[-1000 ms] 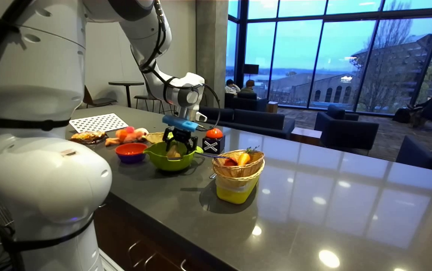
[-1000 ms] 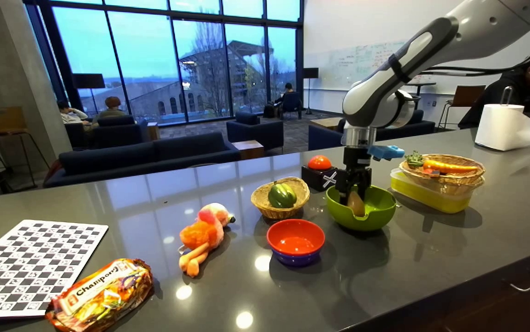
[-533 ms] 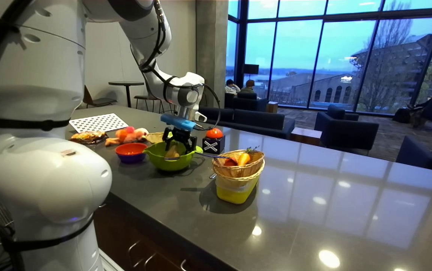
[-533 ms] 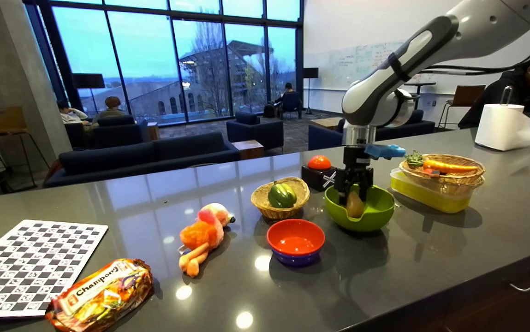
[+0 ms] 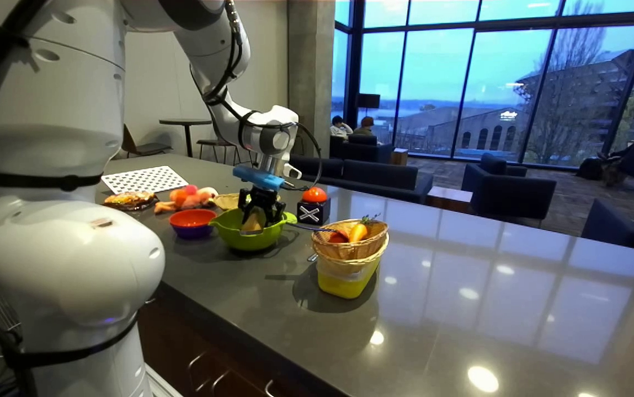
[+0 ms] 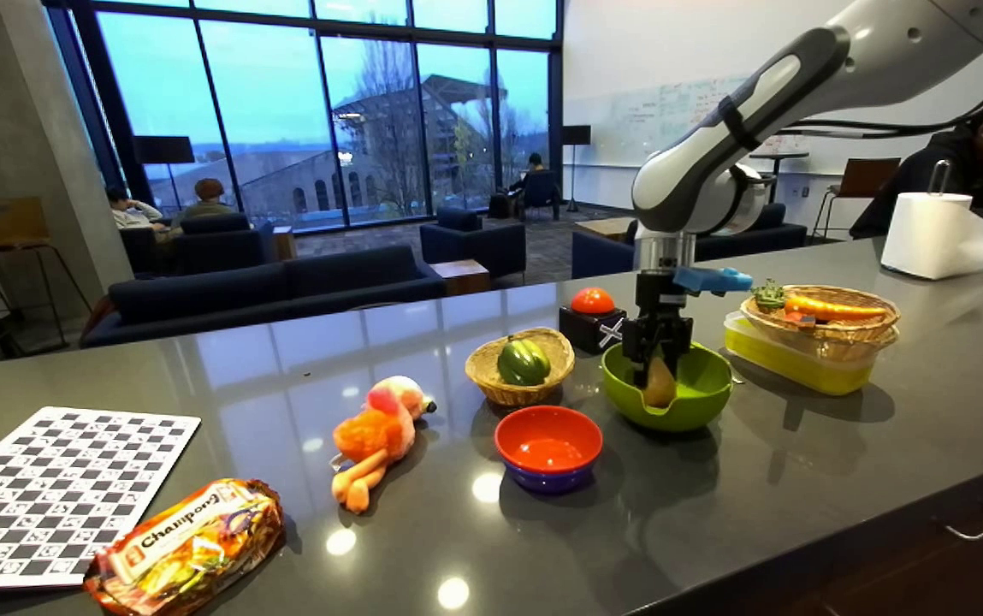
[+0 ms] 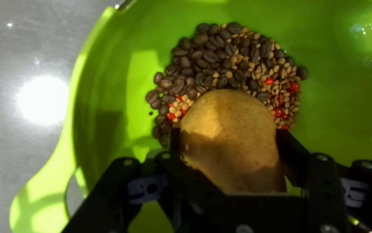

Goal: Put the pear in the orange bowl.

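Jaws clamped on the pear [image 7: 232, 139], one against each flank, pear low inside the green bowl [image 6: 689, 412]; cannot tell whether it touches the bottom. In the wrist view, dark beans [image 7: 202, 60] and tan grains [image 7: 278, 87] lie just beyond the jaws. Orange bowl [image 6: 547, 449], stacked on a purple bowl [image 6: 549, 482] on the counter [image 6: 388, 560], stands outside the green bowl, near the jaws and to one side.

In both exterior views the white forearm [image 6: 778, 98] slopes down to the wrist [image 6: 681, 190], which stands above the pear [image 7: 231, 110], and from there the gripper [image 7: 229, 139] hangs pointing down. The wrist view shows its black fingers [image 7: 292, 155] on opposite sides of the pear, clamped against its flanks. A light-blue piece [image 6: 713, 279] juts out sideways below the wrist, higher than the pear.
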`<state>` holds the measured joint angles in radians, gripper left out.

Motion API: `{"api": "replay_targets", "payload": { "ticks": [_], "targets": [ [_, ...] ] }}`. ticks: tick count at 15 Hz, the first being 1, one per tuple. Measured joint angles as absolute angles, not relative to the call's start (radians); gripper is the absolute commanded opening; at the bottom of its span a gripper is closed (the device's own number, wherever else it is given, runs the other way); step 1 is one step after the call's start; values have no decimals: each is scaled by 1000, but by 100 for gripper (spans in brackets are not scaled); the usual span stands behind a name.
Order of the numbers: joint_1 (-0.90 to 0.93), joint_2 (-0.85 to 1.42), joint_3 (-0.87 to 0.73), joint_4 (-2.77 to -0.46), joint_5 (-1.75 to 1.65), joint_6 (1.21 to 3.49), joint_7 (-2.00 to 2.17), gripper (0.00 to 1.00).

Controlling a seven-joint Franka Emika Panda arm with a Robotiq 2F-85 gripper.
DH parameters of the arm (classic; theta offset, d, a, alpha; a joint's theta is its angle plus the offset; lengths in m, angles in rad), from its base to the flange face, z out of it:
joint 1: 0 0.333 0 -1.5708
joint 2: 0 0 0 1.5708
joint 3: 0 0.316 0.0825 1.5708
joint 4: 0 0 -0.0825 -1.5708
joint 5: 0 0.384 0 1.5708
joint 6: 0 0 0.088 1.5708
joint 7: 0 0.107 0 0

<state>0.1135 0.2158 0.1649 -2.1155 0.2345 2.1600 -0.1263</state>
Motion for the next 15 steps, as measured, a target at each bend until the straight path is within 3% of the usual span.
{"api": "replay_targets", "payload": {
  "ticks": [15],
  "targets": [
    [165,155,178,-2117,211,2136,-64,47]
  ]
}}
